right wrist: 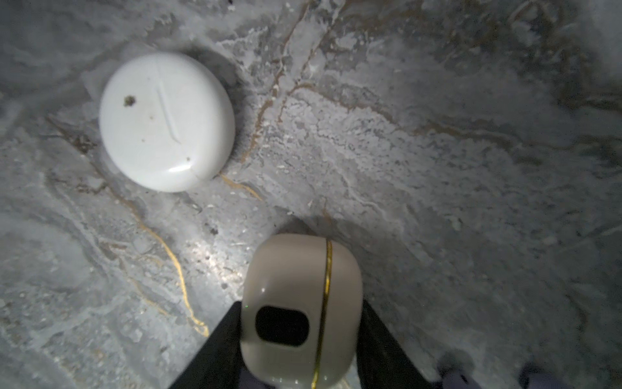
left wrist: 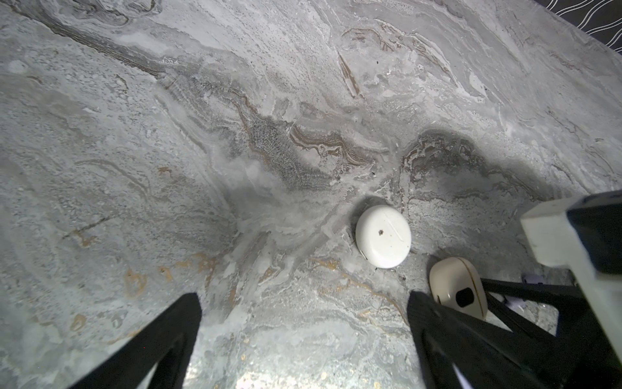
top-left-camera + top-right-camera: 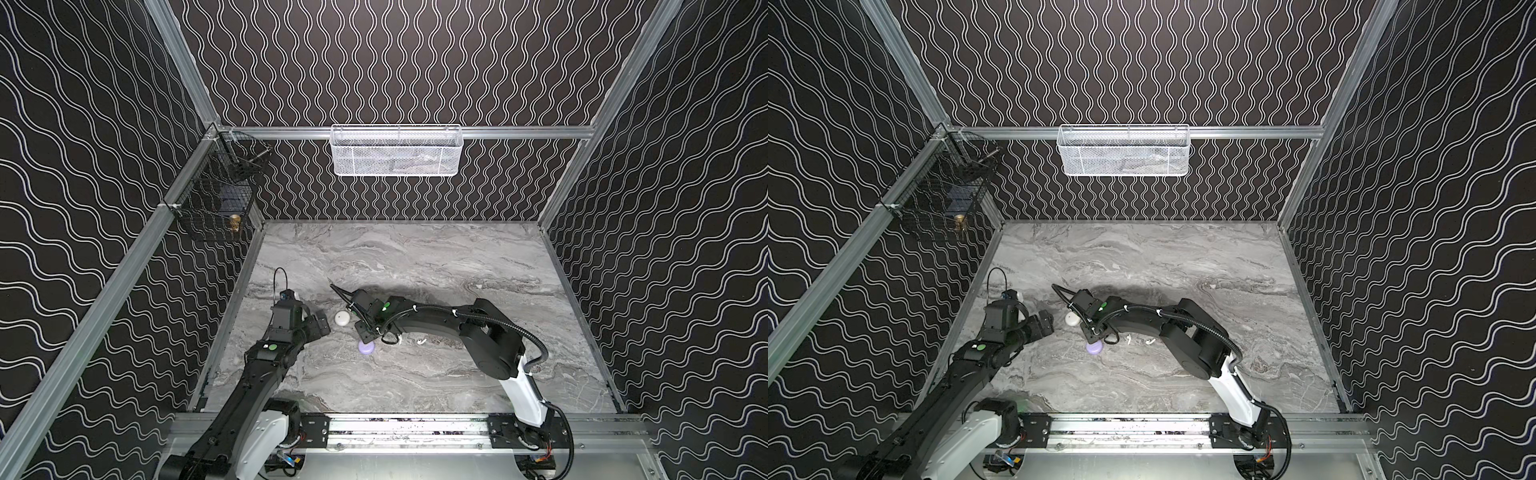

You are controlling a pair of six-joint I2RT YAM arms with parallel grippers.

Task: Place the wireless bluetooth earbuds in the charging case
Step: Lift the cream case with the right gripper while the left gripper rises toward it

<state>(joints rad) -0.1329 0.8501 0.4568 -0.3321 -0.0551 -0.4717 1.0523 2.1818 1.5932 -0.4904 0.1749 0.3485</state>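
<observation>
A beige charging case [image 1: 296, 313] with a gold seam and a dark oval window sits between the fingers of my right gripper [image 1: 300, 304], which press on both its sides. The left wrist view shows the same beige case [image 2: 454, 286] beside one finger. A round white case [image 1: 166, 121] lies shut on the marble, between both grippers in both top views [image 3: 342, 318]. A lavender case [image 3: 366, 347] lies just below my right wrist. White earbuds [image 3: 1150, 341] lie beside the right arm, and pale lavender earbuds [image 1: 457, 379] lie blurred next to the gripper. My left gripper [image 2: 304, 299] is open and empty.
A white mesh basket [image 3: 396, 151] hangs on the back wall. A black wire basket [image 3: 220, 195] hangs in the left corner. Patterned walls enclose the marble table [image 3: 415, 257] on three sides, and an aluminium rail [image 3: 395, 428] runs along the front.
</observation>
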